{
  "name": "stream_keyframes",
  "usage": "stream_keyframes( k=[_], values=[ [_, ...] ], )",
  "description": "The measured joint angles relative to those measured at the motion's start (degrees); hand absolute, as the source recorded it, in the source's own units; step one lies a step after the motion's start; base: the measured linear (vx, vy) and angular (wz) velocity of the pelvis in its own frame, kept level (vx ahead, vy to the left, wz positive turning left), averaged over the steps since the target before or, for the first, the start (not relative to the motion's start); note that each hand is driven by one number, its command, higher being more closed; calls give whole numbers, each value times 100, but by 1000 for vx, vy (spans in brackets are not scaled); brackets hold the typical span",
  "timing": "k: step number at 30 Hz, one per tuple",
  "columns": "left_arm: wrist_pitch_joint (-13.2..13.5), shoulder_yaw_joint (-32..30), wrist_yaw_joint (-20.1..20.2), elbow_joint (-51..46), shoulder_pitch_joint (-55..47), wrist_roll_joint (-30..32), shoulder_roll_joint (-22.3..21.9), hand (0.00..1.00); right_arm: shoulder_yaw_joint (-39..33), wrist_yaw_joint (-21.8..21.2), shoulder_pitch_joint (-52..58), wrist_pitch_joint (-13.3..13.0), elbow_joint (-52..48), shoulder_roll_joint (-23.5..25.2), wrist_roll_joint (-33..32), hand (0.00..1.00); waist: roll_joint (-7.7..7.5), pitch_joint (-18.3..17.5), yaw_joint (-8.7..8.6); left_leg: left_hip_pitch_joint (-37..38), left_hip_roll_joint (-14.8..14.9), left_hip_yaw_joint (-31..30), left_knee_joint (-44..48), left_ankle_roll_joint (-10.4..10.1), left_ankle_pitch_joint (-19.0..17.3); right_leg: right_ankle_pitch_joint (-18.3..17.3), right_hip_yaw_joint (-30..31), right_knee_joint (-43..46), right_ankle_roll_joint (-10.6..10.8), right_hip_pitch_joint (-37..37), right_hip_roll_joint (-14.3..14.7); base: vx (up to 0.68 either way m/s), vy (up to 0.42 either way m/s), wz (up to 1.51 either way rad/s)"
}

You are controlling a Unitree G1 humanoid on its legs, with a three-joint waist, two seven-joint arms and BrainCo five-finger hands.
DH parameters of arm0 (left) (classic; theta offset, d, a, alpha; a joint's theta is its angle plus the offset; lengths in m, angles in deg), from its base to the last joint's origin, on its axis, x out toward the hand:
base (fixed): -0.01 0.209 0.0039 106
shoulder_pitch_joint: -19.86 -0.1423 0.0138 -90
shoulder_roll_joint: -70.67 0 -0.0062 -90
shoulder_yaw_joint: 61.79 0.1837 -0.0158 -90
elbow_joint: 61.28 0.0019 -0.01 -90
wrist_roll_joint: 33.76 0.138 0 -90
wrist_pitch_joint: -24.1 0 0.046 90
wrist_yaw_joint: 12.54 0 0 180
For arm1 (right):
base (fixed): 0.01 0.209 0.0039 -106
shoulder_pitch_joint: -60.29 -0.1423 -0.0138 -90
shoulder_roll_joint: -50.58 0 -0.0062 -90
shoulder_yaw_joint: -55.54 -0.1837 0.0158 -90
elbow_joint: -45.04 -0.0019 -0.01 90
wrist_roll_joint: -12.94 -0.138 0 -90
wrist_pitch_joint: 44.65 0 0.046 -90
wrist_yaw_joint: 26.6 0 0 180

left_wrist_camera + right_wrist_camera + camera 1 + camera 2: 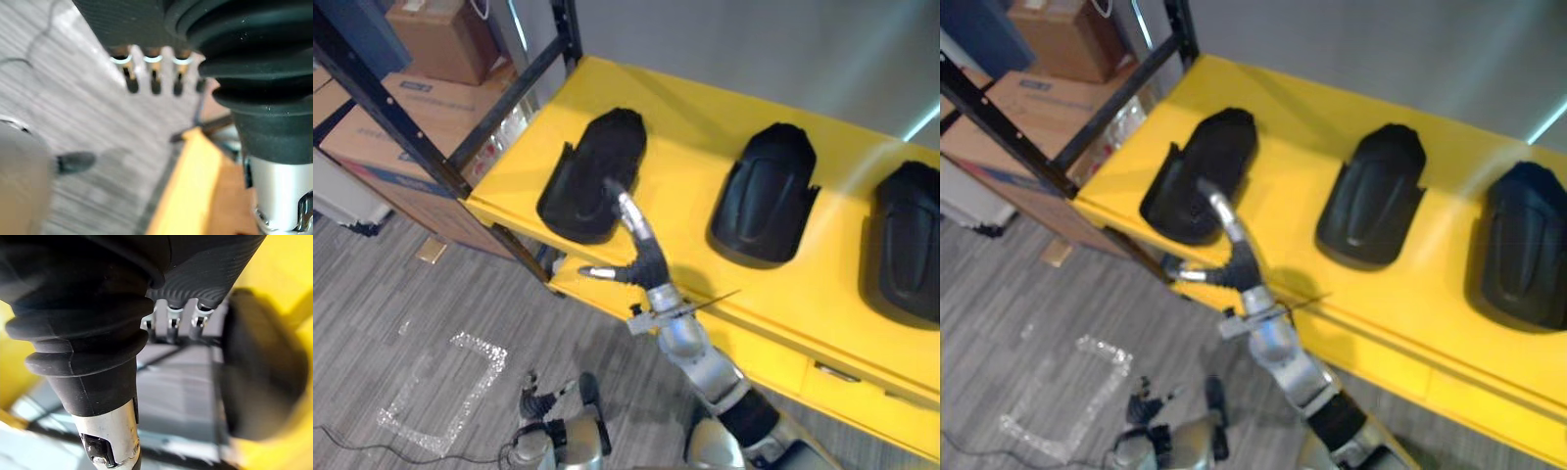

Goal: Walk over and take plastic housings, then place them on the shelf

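Three black plastic housings lie on the yellow shelf (pixel 685 117): a left one (pixel 587 162), a middle one (pixel 766 191) and a right one (pixel 909 240). My right hand (pixel 646 259) reaches up from below the shelf's front edge. Its straight fingers (pixel 625 208) are in the air above the left housing, with the thumb spread out to the left. It is open and grips nothing. The right wrist view shows that housing (pixel 254 382) just past the fingers. My left hand (pixel 530 399) hangs low over the floor, its fingers (pixel 154 78) relaxed and empty.
A black metal rack (pixel 406 127) with cardboard boxes (pixel 440 39) stands left of the shelf. A lower yellow shelf (pixel 822 377) juts out beneath the top one. A taped square (pixel 450 392) marks the grey floor at the lower left.
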Motion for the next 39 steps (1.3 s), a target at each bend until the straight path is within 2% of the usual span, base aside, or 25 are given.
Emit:
stream_keyframes(
  k=[4, 6, 7, 10, 12, 15, 17, 18, 20, 22, 26, 29, 36, 39],
  values=[
    [-12, -7, -119, -1527, 18, 70, -232, 0, -250, 324, 34, -262, -267, 194, 314, 0, 47, -35, -46, 32, -17, 33, 0, 1, 0, 16, 8, -29, 21, 17, -13, 0, 0, -3],
    [-56, -95, -255, -2574, 91, 111, -251, 0, -377, 368, 184, -401, -425, 193, 442, 0, 171, -116, -148, 56, -43, 34, 0, 2, -1, 58, 1, -128, 53, 88, -26, 0, 0, 0],
    [-66, -162, -285, -2780, 125, 139, -254, 0, -426, 364, 288, -439, -491, 193, 443, 0, 210, -153, -159, 58, -49, 34, 0, 3, -2, 69, -1, -153, 56, 102, -28, 0, 0, 0],
    [-142, -599, -489, -3614, 298, 231, -247, 0, -765, 194, 930, -539, -815, 94, 425, 0, 373, -321, -225, 93, -41, 40, 0, 1, -4, 192, 20, -328, 62, 201, 3, 36, 5, -10],
    [-300, -737, -545, -3928, 353, 265, -235, 0, -949, -85, 1298, -531, -868, -75, 323, 0, 374, -359, -311, 187, -27, 50, -1, -2, -24, 246, 62, -438, 63, 307, 22, 20, 3, -13],
    [-546, -704, -561, -4040, 347, 408, -236, 0, -1101, -459, 1844, -502, -989, -235, -96, 0, 347, -480, -331, 197, 8, 115, -2, -6, -50, 312, 118, -526, 53, 307, 60, -15, 12, -17],
    [-695, -698, -561, -4082, 303, 483, -234, 0, -1172, -863, 2232, -475, -991, -312, -423, 0, 292, -525, -332, 277, 47, 255, -6, -15, -93, 350, 257, -631, 49, 307, 91, -55, 28, -33],
    [-768, -697, -563, -4168, 241, 526, -234, 0, -1225, -1225, 2457, -483, -998, -347, -764, 0, 243, -580, -412, 277, 54, 294, -26, -17, -100, 365, 290, -693, 34, 307, 100, -62, 26, -18],
    [-797, -698, -565, -4186, 218, 528, -232, 0, -1234, -1561, 2580, -494, -999, -372, -1035, 0, 198, -607, -466, 296, 65, 351, -29, -37, -125, 382, 350, -716, 18, 292, 109, -39, 20, -18],
    [-833, -674, -569, -4186, 232, 528, -232, 0, -1212, -2121, 2752, -498, -1067, -382, -1405, 0, 140, -648, -476, 323, 85, 415, -30, -40, -135, 432, 413, -764, -4, 291, 132, -37, 18, -18],
    [-917, -675, -680, -4178, 215, 526, -225, 0, -1047, -2721, 2743, -592, -1225, -484, -1620, 0, 69, -705, -457, 339, 126, 539, -28, -50, -142, 477, 531, -792, -20, 224, 175, -10, 0, -14],
    [-918, -669, -685, -4093, 231, 523, -222, 0, -885, -2907, 2736, -595, -1230, -578, -1655, 0, 21, -754, -474, 339, 132, 541, -24, -31, -127, 485, 536, -795, -17, 220, 185, 1, -2, -4],
    [-868, -676, -696, -3689, 536, 518, -118, 0, -839, -2913, 2527, -540, -1230, -734, -1657, 0, 7, -771, -480, 339, 132, 567, -5, -27, -123, 541, 564, -815, 17, 209, 189, -2, 0, -1],
    [-755, -757, -710, -3349, 753, 521, -29, 0, -855, -3008, 2510, -539, -1230, -813, -1668, 0, -2, -778, -487, 355, 133, 636, -4, -27, -123, 561, 652, -815, 20, 178, 194, -11, 5, -10]
  ],
)
